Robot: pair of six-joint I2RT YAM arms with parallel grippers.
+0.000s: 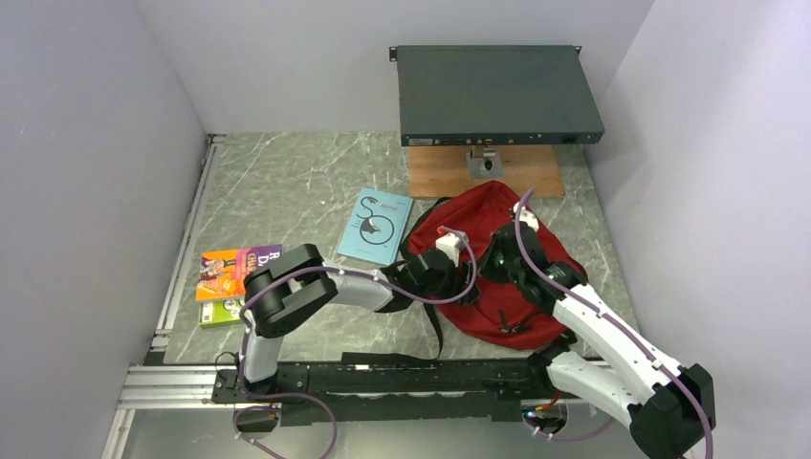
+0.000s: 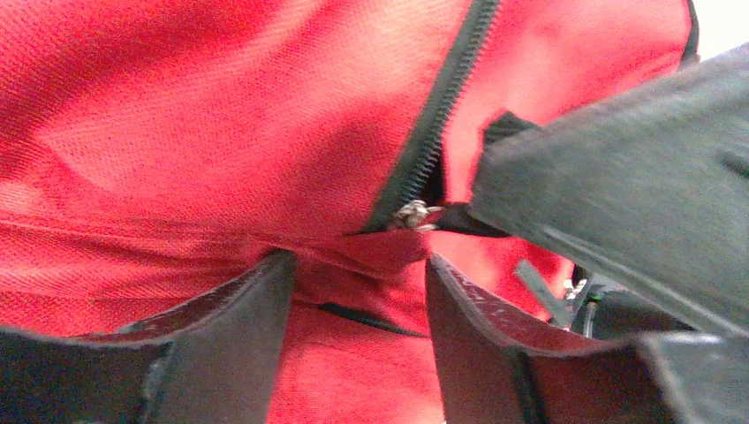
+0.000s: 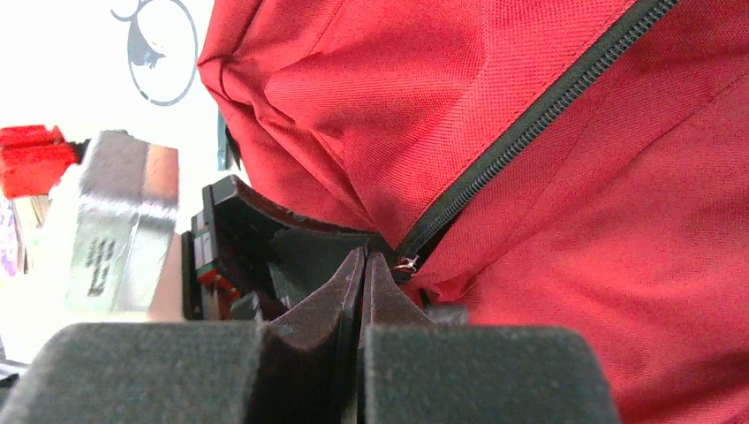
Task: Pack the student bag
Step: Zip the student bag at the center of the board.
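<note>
Dark red fabric student bag (image 1: 483, 212) has its black zipper pull (image 2: 452, 217) pinched by the right gripper (image 3: 364, 258), fingers pressed together. Fingers of the left gripper (image 2: 358, 261) stand spread, a fabric fold between them.

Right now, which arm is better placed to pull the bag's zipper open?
Right, probably. The right tool is shut with its tips right at the zipper pull on the red bag. The left tool stands open over the fabric, better for steadying the bag.

Red student bag (image 1: 478, 212), black zipper (image 2: 433, 124); teal book (image 1: 375, 227)
</note>
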